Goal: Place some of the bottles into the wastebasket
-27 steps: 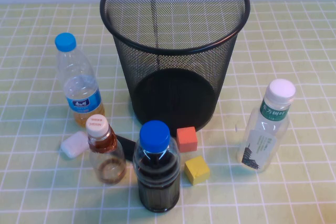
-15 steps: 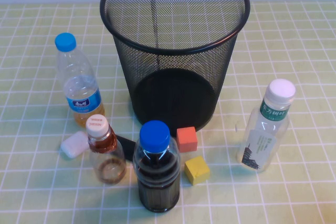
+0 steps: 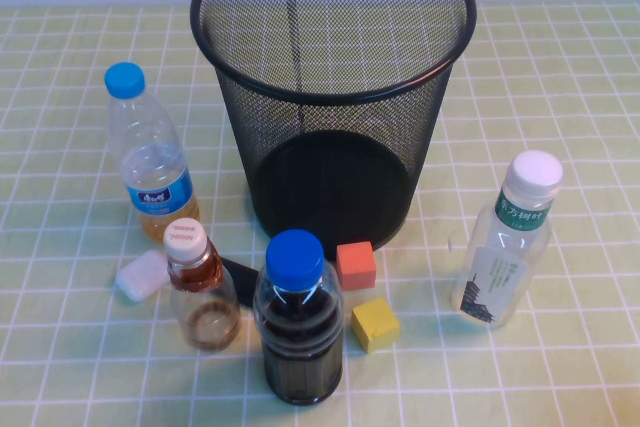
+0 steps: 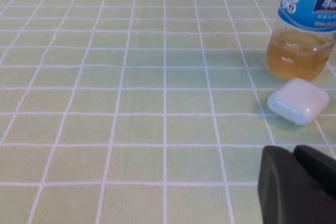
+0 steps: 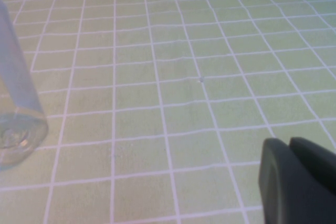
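Two clear plastic bottles are being left standing: white-capped, green-labelled one right of the black wire-mesh wastebasket, cream-capped amber one near-left. Left gripper and right gripper are being held low over the cloth; finger spacing cannot be told.

No change visible across the high views. All objects sit where they were; none has shifted, tipped or turned. Neither arm has come into the high view. Left gripper shows only in its wrist view, low over the cloth near the white case; right gripper only in its own wrist view, over bare cloth. No earlier wrist views to compare.
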